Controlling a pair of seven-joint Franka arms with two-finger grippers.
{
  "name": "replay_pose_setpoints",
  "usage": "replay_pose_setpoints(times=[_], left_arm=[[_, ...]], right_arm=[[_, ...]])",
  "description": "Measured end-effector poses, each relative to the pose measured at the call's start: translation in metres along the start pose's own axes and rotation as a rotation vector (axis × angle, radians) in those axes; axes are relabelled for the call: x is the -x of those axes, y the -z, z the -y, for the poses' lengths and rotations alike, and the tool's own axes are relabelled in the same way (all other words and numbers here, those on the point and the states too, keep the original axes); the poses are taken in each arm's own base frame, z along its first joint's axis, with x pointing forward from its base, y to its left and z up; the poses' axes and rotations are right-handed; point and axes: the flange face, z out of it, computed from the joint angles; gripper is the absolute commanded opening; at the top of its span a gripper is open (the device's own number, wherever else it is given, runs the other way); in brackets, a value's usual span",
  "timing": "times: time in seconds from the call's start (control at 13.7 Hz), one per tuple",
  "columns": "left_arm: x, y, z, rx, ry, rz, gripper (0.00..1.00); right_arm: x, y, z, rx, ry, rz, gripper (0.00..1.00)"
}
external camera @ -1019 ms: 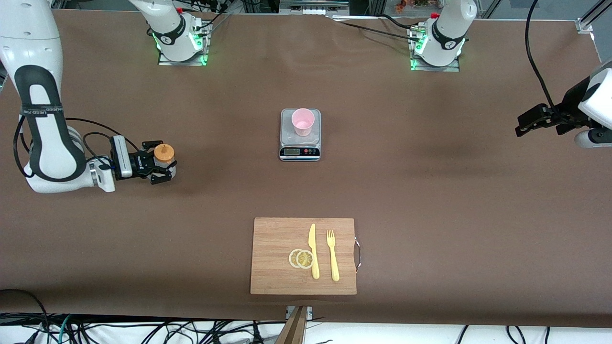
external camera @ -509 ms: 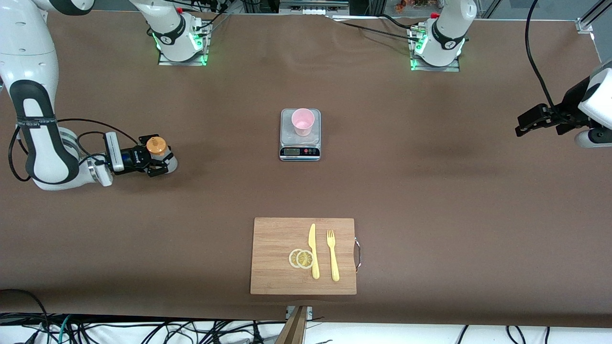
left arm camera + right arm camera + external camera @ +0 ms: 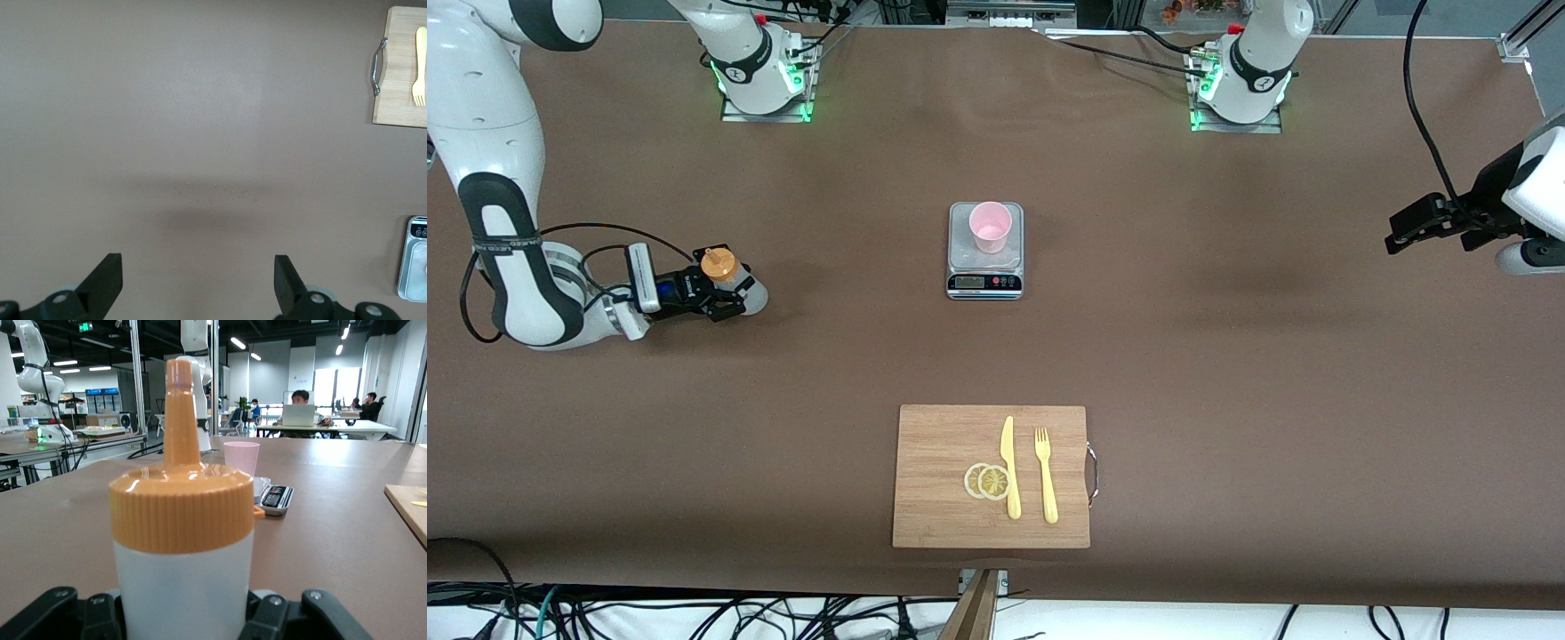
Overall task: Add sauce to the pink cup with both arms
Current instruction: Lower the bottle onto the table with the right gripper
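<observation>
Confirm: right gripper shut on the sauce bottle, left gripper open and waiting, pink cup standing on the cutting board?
Not quite. The pink cup stands on the scale, not the cutting board; the front view shows it. The rest holds: right gripper shut on the sauce bottle, left gripper open and waiting.

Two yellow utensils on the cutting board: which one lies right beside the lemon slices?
The knife. Its blade edge meets the lemon slices, while the fork lies on the knife's other flank, toward the cutting board handle, apart from the slices.
</observation>
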Motion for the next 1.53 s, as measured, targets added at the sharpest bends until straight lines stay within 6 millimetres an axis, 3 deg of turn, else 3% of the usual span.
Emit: replay_pose_setpoints(times=[0.29,0.36,0.51,1.16,1.38,1.53], left_arm=[[0.0,0.0,0.0,0.0,0.0,0.0,1.0],[0.0,0.0,0.0,0.0,0.0,0.0,1.0],[0.0,0.0,0.0,0.0,0.0,0.0,1.0],[0.0,0.0,0.0,0.0,0.0,0.0,1.0],[0.0,0.0,0.0,0.0,0.0,0.0,1.0],[0.0,0.0,0.0,0.0,0.0,0.0,1.0]], right_arm=[[0.009,-0.002,0.004,0.009,-0.002,-0.018,0.0],[0.01,-0.002,0.004,0.012,-0.004,-0.023,0.18],[0.014,-0.003,0.006,0.017,-0.009,-0.034,0.99],[0.015,0.003,0.009,0.042,-0.011,-0.047,1.0],[0.018,0.019,0.018,0.075,-0.015,-0.045,1.0],[0.019,0.041,0.027,0.113,-0.026,-0.032,1.0]])
